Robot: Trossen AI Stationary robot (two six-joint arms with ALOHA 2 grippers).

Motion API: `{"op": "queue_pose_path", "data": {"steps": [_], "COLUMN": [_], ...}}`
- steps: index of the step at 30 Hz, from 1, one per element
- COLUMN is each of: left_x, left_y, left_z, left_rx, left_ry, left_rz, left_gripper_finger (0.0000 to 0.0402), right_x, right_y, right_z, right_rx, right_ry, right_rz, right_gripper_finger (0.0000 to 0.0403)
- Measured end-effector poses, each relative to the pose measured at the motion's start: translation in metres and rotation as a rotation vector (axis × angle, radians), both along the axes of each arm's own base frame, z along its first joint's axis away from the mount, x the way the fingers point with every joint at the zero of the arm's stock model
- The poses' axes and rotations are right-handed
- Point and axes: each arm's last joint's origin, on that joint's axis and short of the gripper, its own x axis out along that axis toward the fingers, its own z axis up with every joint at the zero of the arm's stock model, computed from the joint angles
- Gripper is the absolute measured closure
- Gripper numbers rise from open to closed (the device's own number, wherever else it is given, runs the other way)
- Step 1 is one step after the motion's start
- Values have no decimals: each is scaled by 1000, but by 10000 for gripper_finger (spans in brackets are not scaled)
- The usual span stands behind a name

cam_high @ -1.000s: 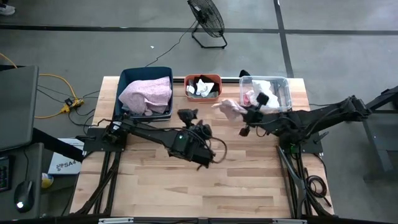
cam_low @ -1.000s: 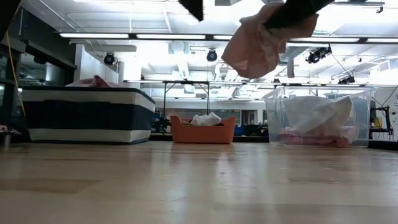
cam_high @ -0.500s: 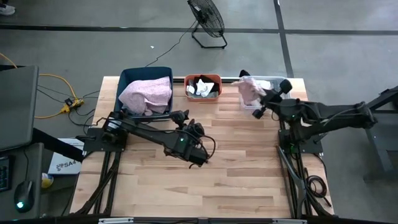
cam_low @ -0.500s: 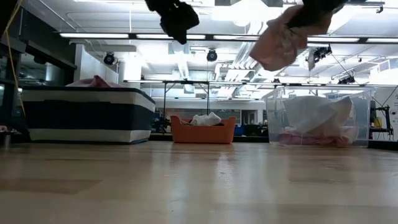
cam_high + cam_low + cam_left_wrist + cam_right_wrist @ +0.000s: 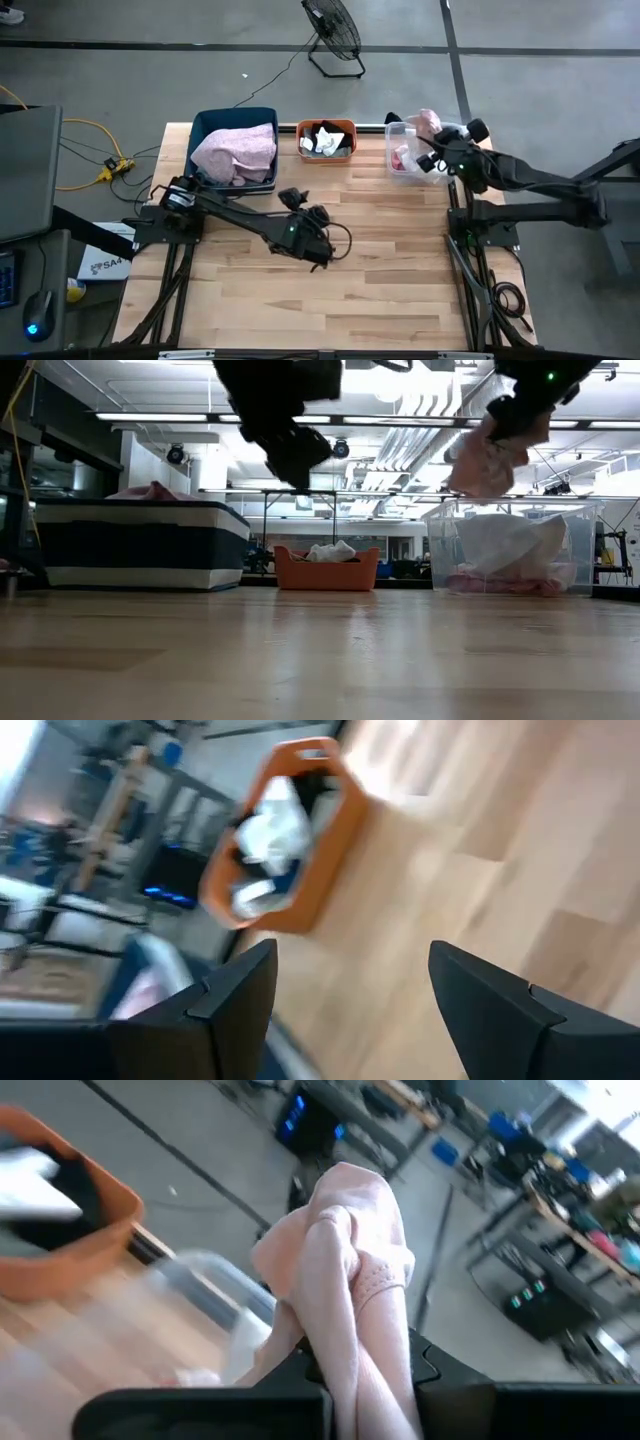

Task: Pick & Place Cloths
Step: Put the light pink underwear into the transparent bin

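Note:
My right gripper [image 5: 432, 140] is shut on a pale pink cloth [image 5: 424, 121] and holds it in the air over the clear bin [image 5: 452, 131] at the table's far right. In the low view the pink cloth [image 5: 487, 460] hangs above that clear bin [image 5: 585, 550], which holds white and pink cloths [image 5: 510, 550]. My left gripper [image 5: 291, 194] hovers open over the table's middle, below the orange bin [image 5: 326, 141]. Its fingers [image 5: 230, 995] frame bare wood, with the orange bin [image 5: 330, 830] beyond. The blue bin [image 5: 236, 150] holds a pink cloth heap. My right gripper pinches the pink cloth by a bunched, folded part [image 5: 350, 1342] between its two fingers. The rest of the cloth bulges out past the fingertips in several folds. In the low view the cloth's free part [image 5: 478, 472] hangs slack below the gripper, clear of the bin.
The orange bin holds white and black cloths [image 5: 322, 139]. The three bins stand in a row along the table's far edge. Bare wood [image 5: 340, 300] fills the near half. A fan [image 5: 332, 30] stands on the floor beyond the table.
My right gripper has swung toward the table's far right corner with the pink cloth, from left of the clear bin to above it. My left gripper has come down toward the table and drawn slightly toward the left, staying open.

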Motion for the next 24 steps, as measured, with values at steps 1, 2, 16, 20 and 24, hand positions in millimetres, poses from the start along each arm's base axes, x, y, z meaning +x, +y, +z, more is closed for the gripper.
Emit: {"op": "queue_pose_path", "data": {"steps": [1, 2, 16, 20, 24], "left_x": [4, 8, 43, 42, 35], "left_y": [2, 4, 36, 44, 47], "left_z": [-4, -9, -17, -9, -1], "left_rx": [-20, -46, -283, -295, -288], "left_ry": [-2, -5, -159, -206, -234], "left_rz": [-15, -36, -363, -406, -422], "left_gripper_finger": [149, 149, 149, 149, 149], "right_x": [-2, -4, -9, -4, 5], "right_y": [-2, -4, -40, -55, -71], "right_z": [-2, -3, -22, -32, -45], "right_rx": [12, 26, 187, 246, 335], "right_ry": [11, 21, 84, 120, 136], "right_rz": [-19, -37, -222, -255, -249], "right_gripper_finger": [383, 383, 383, 383, 383]}}
